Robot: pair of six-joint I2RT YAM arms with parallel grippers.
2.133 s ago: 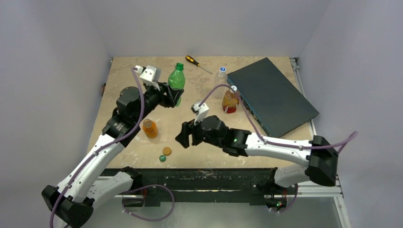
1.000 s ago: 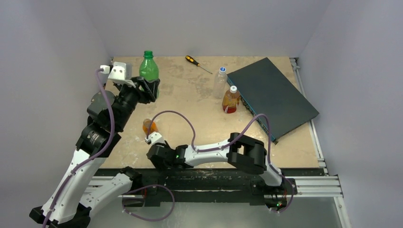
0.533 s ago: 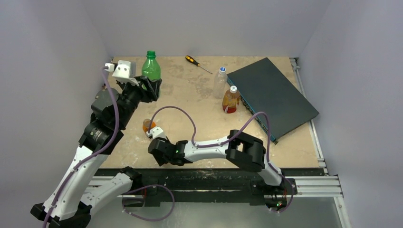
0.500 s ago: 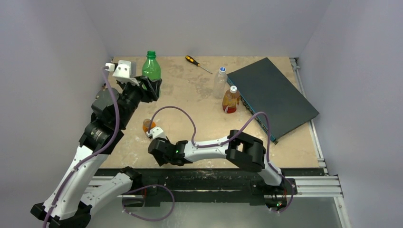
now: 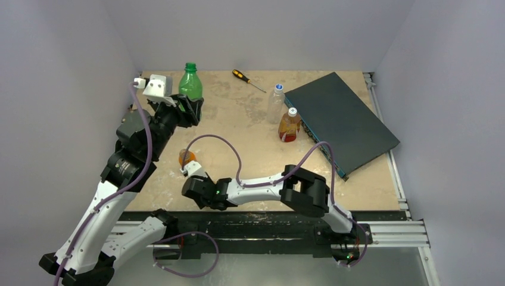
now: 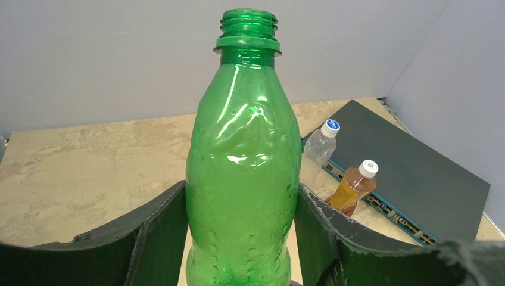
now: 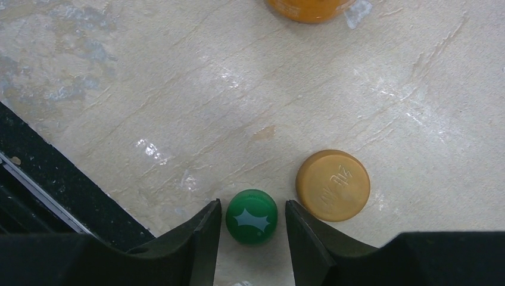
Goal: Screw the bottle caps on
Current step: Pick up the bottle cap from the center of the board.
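Observation:
My left gripper is shut on the green bottle and holds it upright, uncapped, at the far left. In the left wrist view the bottle fills the space between both fingers. My right gripper is low at the table's near left edge. In the right wrist view its jaws are open on either side of the dark green cap, with a small gap on each side. The orange cap lies just to the right. The uncapped orange bottle stands just beyond. Both caps are hidden in the top view.
A clear bottle with a blue cap and an amber bottle with a white cap stand at the middle back. A dark flat box lies at the right. A screwdriver lies at the back. The table's front edge is close to the green cap.
The left gripper carried the green bottle to the far left and raised it. The right arm swung to the near left and came down over the two caps, shifting slightly left lately.

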